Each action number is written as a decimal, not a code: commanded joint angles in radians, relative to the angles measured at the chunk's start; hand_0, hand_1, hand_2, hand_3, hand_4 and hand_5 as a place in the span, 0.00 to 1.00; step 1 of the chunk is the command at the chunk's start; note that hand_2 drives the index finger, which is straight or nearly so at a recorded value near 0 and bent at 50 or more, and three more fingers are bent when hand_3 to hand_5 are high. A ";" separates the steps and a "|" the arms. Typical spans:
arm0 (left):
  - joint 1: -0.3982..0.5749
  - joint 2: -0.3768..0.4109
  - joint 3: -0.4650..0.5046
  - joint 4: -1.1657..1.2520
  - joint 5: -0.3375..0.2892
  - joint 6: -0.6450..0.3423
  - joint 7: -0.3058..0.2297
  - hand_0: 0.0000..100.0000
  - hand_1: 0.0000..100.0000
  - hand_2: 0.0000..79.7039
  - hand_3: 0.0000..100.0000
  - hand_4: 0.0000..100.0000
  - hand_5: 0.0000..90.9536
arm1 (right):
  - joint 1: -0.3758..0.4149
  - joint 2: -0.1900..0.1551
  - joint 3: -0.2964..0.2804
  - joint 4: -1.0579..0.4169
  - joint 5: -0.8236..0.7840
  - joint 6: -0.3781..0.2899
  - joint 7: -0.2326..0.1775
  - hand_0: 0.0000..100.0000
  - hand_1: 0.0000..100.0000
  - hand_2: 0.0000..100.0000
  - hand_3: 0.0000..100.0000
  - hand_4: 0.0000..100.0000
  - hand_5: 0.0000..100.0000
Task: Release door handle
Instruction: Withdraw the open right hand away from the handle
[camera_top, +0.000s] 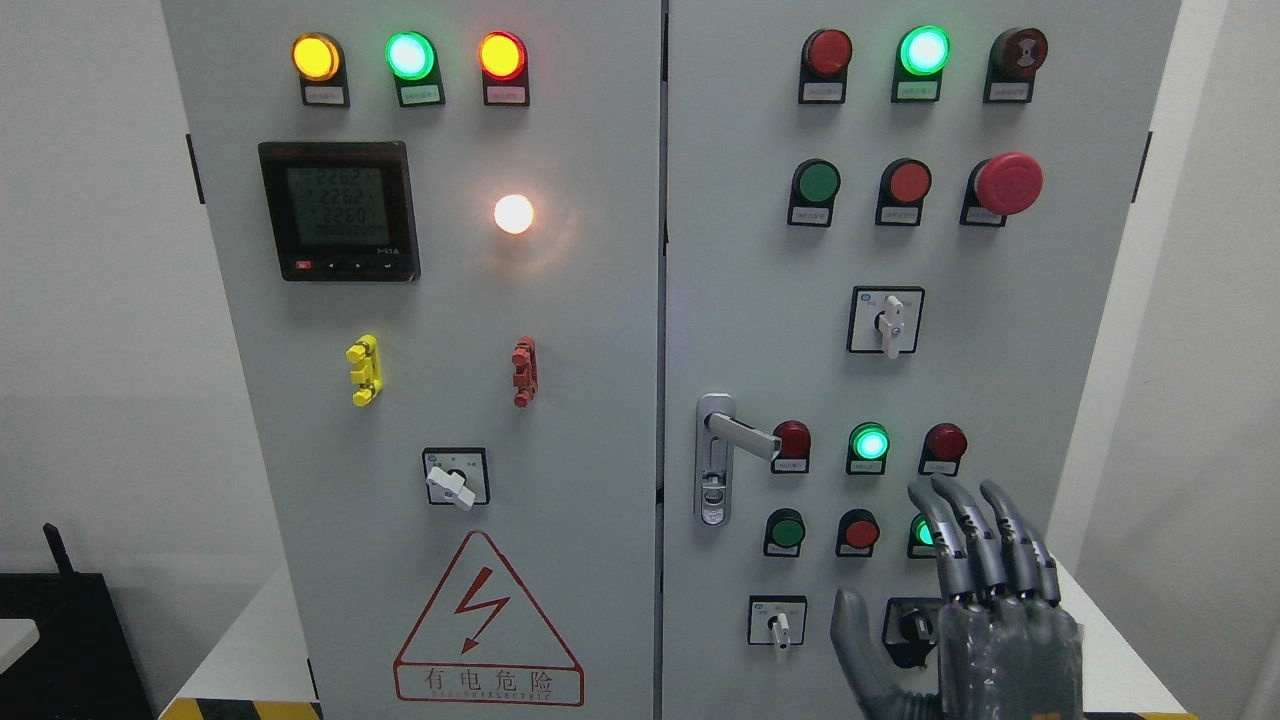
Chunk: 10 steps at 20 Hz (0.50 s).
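The silver door handle (735, 440) sits on the left edge of the cabinet's right door (760, 300), its lever sticking out to the right with its lock plate below. My right hand (960, 590) is raised at the lower right, back facing me, fingers straight and spread, thumb out to the left. It holds nothing and stands well to the right of and below the handle, apart from it. The hand covers part of a green lamp and a black selector knob. The left arm is out of sight.
The grey electrical cabinet fills the view, both doors shut. The left door (450, 400) carries lamps, a meter (338, 210), a selector switch (455, 480) and a warning triangle (488, 625). The right door has pushbuttons, a red mushroom stop button (1008, 183) and selector switches.
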 joint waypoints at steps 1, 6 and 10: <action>-0.017 0.000 0.011 0.025 -0.029 0.001 -0.001 0.12 0.39 0.00 0.00 0.00 0.00 | -0.002 0.007 -0.024 -0.027 0.000 0.000 0.006 0.47 0.22 0.06 0.04 0.00 0.00; -0.017 0.000 0.013 0.023 -0.029 0.001 -0.001 0.12 0.39 0.00 0.00 0.00 0.00 | -0.003 0.007 -0.024 -0.027 0.000 0.000 0.006 0.46 0.22 0.09 0.08 0.00 0.00; -0.017 0.000 0.011 0.023 -0.029 0.001 -0.001 0.12 0.39 0.00 0.00 0.00 0.00 | -0.002 0.007 -0.024 -0.027 0.000 0.000 0.004 0.46 0.23 0.12 0.10 0.02 0.00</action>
